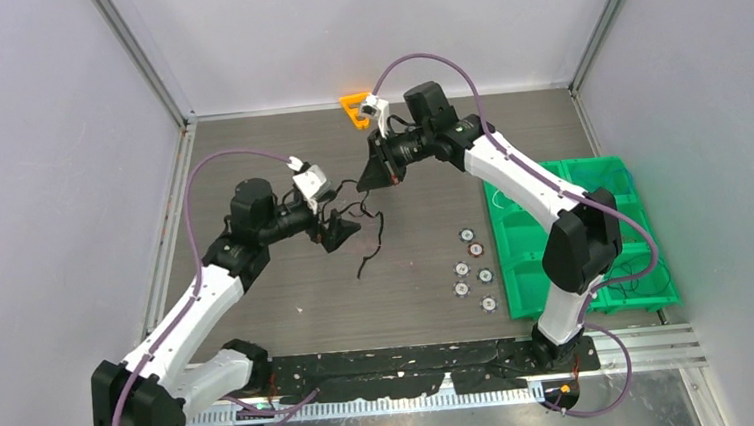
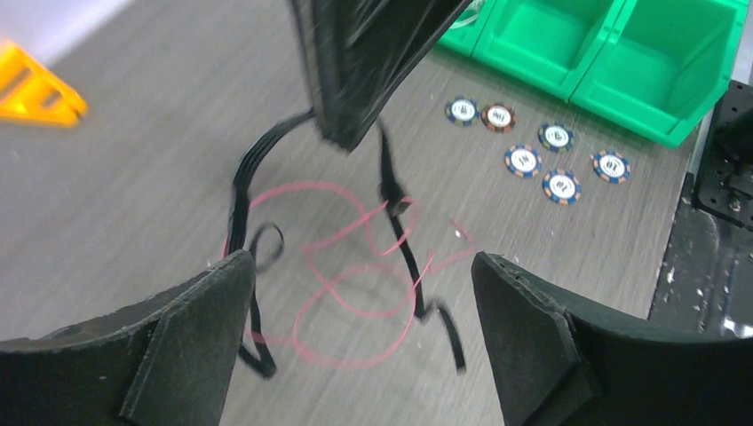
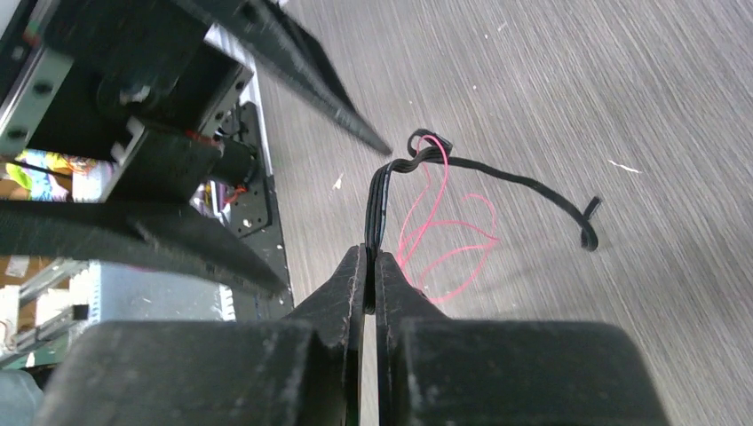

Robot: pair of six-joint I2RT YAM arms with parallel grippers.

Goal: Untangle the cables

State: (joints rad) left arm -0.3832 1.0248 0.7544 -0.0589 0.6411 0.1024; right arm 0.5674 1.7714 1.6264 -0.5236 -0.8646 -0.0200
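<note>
A: Biggest risk from here?
B: Tightening rather than freeing. Right gripper pinched shut on the black cable, with the red wire looped around that same stretch. Could cinch the crossing with a hard pull up or far. Over or under at that crossing: cannot tell.
A: Slipping?
B: Possible too. Gripped only at the very fingertips, on thin flat strands; could lose them under a jerk.
A: And on the left?
B: Left gripper spread wide, holding nothing, pointed toward the red loops. Could grab red and black together on closing here, or snag only the thin red and drag the whole lot along.
A: Whereabouts of the cables?
B: Mid-table, between the two grippers and left of the chips, well apart from the bins. Middle lifted in the right pinch, the rest hanging in the air below it.
A: Pose of the arms?
B: Right: reaching from the near right corner up and far, then folding back left, fingers aimed down and left at the tangle. Left: stretched from the near left toward the middle, fingers pointing right. Tips near each other, not touching, so little room; worth watching for a knock between them on any swing.
</note>
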